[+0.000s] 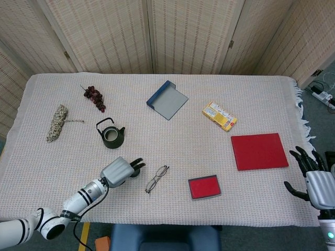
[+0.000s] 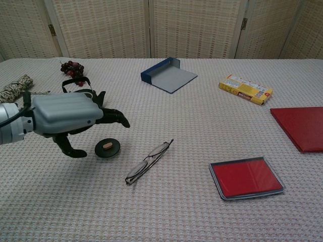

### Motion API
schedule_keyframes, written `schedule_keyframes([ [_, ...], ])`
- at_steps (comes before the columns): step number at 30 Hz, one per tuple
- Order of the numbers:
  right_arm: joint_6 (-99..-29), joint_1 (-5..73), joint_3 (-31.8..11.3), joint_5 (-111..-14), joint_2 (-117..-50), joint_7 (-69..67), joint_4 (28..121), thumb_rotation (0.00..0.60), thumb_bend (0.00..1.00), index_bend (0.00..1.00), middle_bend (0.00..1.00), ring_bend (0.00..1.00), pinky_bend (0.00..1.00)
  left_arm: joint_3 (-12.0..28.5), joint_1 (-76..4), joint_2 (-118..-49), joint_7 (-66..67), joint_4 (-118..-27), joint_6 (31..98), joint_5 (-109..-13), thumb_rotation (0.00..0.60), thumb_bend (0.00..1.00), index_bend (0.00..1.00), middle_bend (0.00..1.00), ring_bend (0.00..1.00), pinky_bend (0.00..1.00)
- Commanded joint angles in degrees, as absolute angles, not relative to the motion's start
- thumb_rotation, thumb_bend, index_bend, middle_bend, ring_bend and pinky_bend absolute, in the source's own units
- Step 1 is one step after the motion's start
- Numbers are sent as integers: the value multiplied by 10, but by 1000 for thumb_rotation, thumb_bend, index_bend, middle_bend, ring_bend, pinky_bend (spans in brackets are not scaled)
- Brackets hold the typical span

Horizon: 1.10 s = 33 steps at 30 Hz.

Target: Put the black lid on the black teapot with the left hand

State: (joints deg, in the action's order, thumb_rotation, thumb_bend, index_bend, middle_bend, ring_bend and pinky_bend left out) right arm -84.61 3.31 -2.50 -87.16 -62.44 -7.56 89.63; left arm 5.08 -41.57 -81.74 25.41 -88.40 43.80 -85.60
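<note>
Small round black lid [image 2: 107,147] lies on the cloth, near side of the black iron teapot [image 1: 111,135].
The left hand [image 2: 68,116] hangs over it, fingers apart, holding nothing. The right hand [image 1: 314,180] waits open, far right.

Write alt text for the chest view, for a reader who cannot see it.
The robot's grey left hand, fingers spread, hovers just left of a round black lid lying on a woven table cloth, partly hiding the black teapot behind it. Wire-framed glasses lie to the lid's right.
</note>
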Motion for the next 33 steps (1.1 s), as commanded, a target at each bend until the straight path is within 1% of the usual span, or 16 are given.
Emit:
schedule_keyframes([
  [1, -846, 32, -25, -870, -626, -78, 894, 600, 289, 112, 94, 191, 0, 57, -429, -834, 283, -880, 420, -819, 600, 228, 167, 88, 735, 727],
  [9, -849, 28, -24, -868, -627, -86, 887, 600, 289, 112, 94, 193, 0, 53, -446, -853, 333, -871, 412, -758, 600, 227, 167, 89, 739, 728],
  [14, -849, 27, -24, -867, -628, -89, 883, 600, 289, 112, 94, 194, 0, 48, -451, -863, 343, -863, 421, -738, 600, 228, 188, 136, 752, 728],
  [25, -849, 25, -23, -866, -629, -94, 877, 600, 289, 112, 94, 194, 0, 35, -458, -879, 334, -837, 434, -723, 600, 228, 271, 231, 788, 728],
  [33, -846, 25, -24, -864, -631, -95, 875, 600, 289, 112, 95, 193, 0, 27, -460, -890, 315, -819, 443, -726, 600, 228, 290, 260, 798, 729],
])
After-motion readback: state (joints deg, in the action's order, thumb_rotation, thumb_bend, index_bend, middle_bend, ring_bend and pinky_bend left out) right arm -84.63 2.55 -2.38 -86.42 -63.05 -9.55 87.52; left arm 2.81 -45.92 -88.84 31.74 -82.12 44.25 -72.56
